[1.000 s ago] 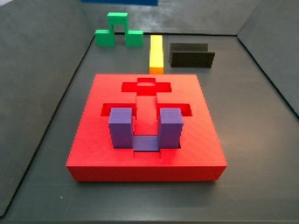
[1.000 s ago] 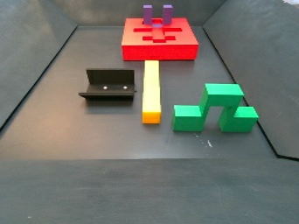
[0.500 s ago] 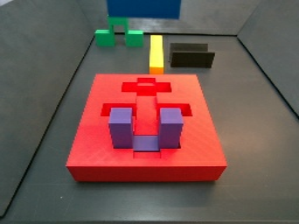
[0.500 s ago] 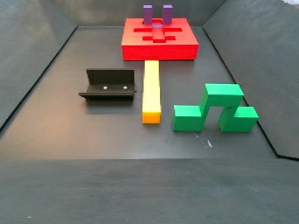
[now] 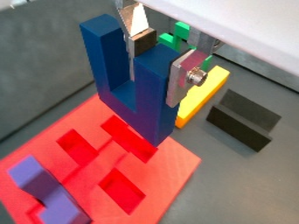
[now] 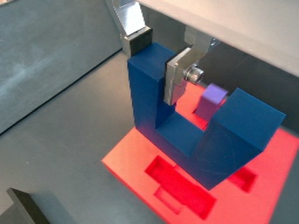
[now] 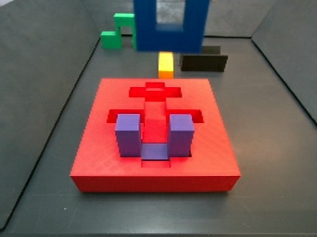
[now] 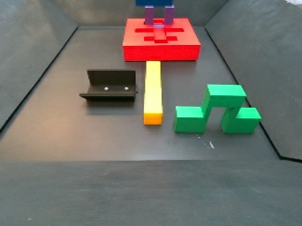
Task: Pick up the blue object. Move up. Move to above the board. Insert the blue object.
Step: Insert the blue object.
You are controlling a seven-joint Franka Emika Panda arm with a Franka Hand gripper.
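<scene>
I had the tool (image 5: 162,54) clenched on one prong of the blue object (image 5: 131,83), which hung prongs-up over the board (image 5: 135,188), toward its far end. To seat it well I judged I should square it over the open recess (image 5: 122,140), clear of the purple block (image 7: 155,135), then lower gently.

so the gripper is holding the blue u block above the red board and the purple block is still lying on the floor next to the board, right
Not quite. The gripper does hold the blue object above the board, but a side view shows the purple block seated in the board's top, not on the floor.
</scene>
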